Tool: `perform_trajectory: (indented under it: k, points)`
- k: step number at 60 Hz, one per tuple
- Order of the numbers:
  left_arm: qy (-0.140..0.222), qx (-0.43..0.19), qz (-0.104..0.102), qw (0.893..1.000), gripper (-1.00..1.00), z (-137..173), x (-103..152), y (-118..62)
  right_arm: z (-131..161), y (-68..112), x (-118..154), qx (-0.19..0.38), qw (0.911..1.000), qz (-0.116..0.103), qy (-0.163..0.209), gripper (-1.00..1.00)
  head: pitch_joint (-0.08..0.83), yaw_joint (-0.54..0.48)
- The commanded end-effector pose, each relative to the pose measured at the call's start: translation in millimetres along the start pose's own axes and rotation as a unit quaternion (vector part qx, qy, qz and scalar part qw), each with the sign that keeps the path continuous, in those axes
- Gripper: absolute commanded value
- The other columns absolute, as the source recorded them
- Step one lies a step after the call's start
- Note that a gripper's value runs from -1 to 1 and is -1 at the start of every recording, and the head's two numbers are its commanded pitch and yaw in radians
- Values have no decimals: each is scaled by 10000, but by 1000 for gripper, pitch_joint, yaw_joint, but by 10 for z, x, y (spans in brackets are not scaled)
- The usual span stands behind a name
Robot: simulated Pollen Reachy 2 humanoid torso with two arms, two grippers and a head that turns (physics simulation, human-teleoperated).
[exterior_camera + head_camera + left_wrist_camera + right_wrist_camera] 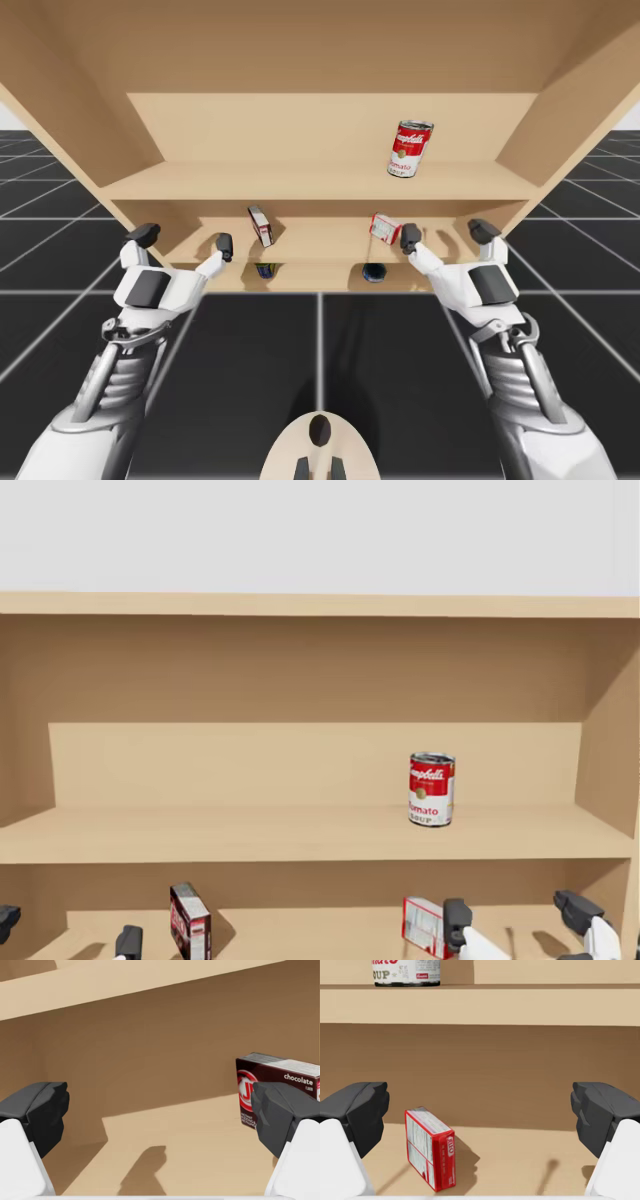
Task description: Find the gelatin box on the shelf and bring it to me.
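- The shelf [320, 180] was an open wooden unit with an upper and a lower board. It is the landmark for every position below.
- The left gripper [185, 240] was held level with the shelf's lower board, toward the shelf's left wall. Its fingers were spread wide and closed on nothing, which reads as a waiting posture rather than a reach.
- The right gripper [447, 234] was held at the same board, toward the shelf's right wall. Its fingers were likewise wide apart and empty, probably pre-opened so that a box could pass between them.
- The red-and-white can [409, 148] stood upright on the shelf's upper board, right of the shelf's middle. It was no part of the task.
- The dark brown box [280, 1070] stood on the shelf's lower board, left of the shelf's middle, just ahead of one left finger.
- The red box [430, 1155], judged to be the gelatin box, stood on edge and angled on the shelf's lower board, right of the shelf's middle.
  - It lay ahead of the right gripper, off toward one finger.
  - It seemed clear of contact, though the high view left that uncertain.
  - Its narrow upright faces would suit a pinch once the gripper was centred on it.
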Motion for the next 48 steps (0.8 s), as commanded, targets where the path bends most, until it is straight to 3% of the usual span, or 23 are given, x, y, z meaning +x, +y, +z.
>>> perform_trajectory:
  k: [1, 6, 23, 39, 48]
  points:
    - [2, 9, -2, 10000, -1000, 1, -1, 0, 29, 19, -14, -158, 9998, -37, 61, -1000, -5, -32]
    - [-2, 25, 9, 10000, -1000, 1, 3, 13, 15, 36, -12, 4, 9998, -149, 102, -1000, 13, -31]
    - [-2, 58, -24, 10000, -1000, -4, -1, 23, -7, 20, -6, -43, 9997, -196, 147, -1000, 160, -49]
    - [-9, 49, -49, 10000, -1000, -5, -4, 12, -12, 34, -18, -40, 9998, -105, 137, -1000, 307, -204]
    - [-11, 51, -39, 10000, -1000, -8, -1, 15, -14, 46, -23, 4, 9999, -101, 138, -1000, 367, -239]
